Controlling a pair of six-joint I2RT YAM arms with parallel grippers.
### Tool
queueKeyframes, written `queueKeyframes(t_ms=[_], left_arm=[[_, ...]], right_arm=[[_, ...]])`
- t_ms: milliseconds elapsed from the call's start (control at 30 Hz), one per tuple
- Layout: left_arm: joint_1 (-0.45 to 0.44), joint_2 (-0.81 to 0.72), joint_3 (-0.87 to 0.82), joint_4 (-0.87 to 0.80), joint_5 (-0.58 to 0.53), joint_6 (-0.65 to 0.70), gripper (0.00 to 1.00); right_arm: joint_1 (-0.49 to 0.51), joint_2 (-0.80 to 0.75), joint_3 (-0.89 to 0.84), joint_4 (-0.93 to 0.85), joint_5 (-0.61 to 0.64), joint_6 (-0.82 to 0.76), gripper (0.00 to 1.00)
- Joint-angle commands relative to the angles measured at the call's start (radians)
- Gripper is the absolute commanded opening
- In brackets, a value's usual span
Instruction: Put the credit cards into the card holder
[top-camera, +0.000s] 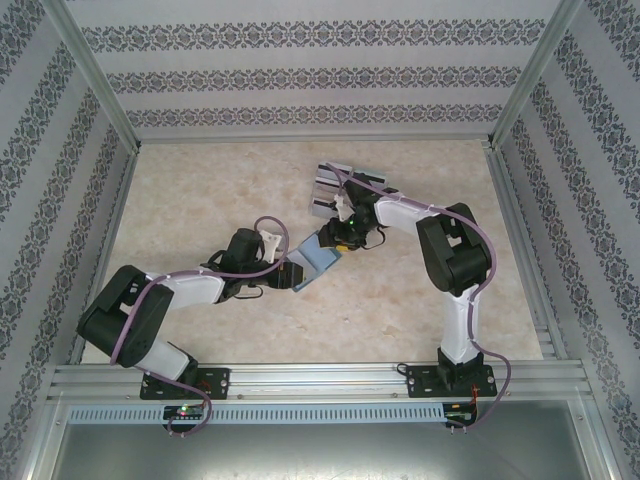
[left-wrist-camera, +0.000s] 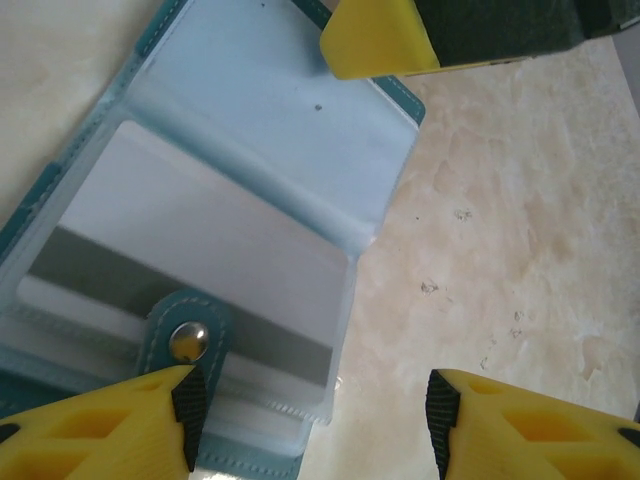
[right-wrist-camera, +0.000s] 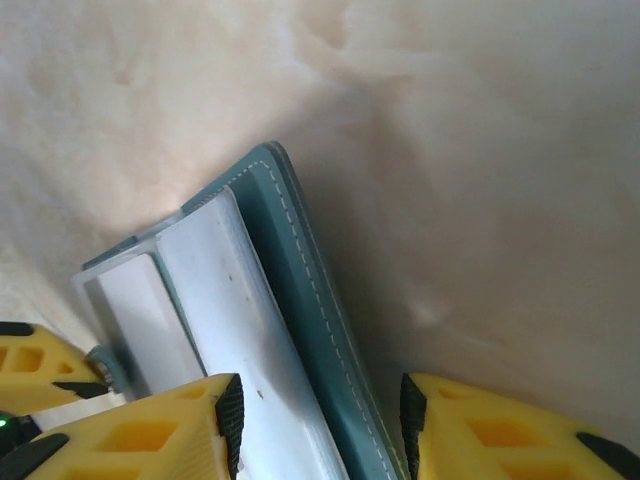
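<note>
The holder (top-camera: 320, 256) lies open at about the middle of the table (top-camera: 220, 190), between the two grippers. The loose cards (top-camera: 335, 185) sit in a small heap nearer the far edge, about halfway along it, apart from the holder and just beyond the right arm's wrist.

The left gripper (top-camera: 292, 272) is at the holder's near-left end. In the left wrist view the left gripper (left-wrist-camera: 310, 400) has its jaws wide apart: one finger is over the holder's tab beside the metal snap (left-wrist-camera: 188, 341), the other over bare table. It grips nothing. In this view the holder (left-wrist-camera: 270, 120) shows clear sleeves inside a teal stitched cover. One sleeve (left-wrist-camera: 110, 330) holds a white-grey card (left-wrist-camera: 200, 240) with a dark stripe, its right end at the sleeve's mouth.

The right gripper (top-camera: 340, 232) is at the holder's far end. In the right wrist view the right gripper (right-wrist-camera: 320, 420) has the holder (right-wrist-camera: 290, 260) running up from between its fingers, cover edge to the right, pale sleeves to the left. The fingers stand apart, one on each side of it. Whether the pads press on it cannot be told
</note>
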Motion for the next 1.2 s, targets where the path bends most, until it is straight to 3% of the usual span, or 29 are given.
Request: queueKeyframes(t_ms=[0,367,500,567,667,867,1167], left_arm=[[0.016,-0.005,0.004,0.055,0.000,-0.033,0.62],[0.042,-0.131,-0.024,0.012,-0.094,-0.048,0.63],[0.045,-0.204,0.033,-0.198,-0.199,0.015,0.70],[0.046,-0.207,0.109,-0.386,-0.285,0.049,0.71],[0.046,-0.186,0.217,-0.615,-0.317,0.095,0.66],[0.032,-0.113,0.369,-0.899,-0.298,0.139,0.58],[-0.041,0.062,0.493,-0.997,-0.343,0.155,0.55]], right_arm=[[0.008,-0.013,0.008,0.019,-0.053,0.014,0.48],[0.077,-0.095,0.040,0.018,-0.125,0.048,0.48],[0.105,-0.107,0.053,0.022,-0.124,0.061,0.48],[0.112,-0.102,0.062,0.020,-0.126,0.062,0.48],[0.118,-0.092,0.069,0.018,-0.130,0.063,0.48],[0.118,-0.092,0.072,0.013,-0.119,0.056,0.48],[0.119,-0.092,0.065,0.013,-0.115,0.054,0.48]])
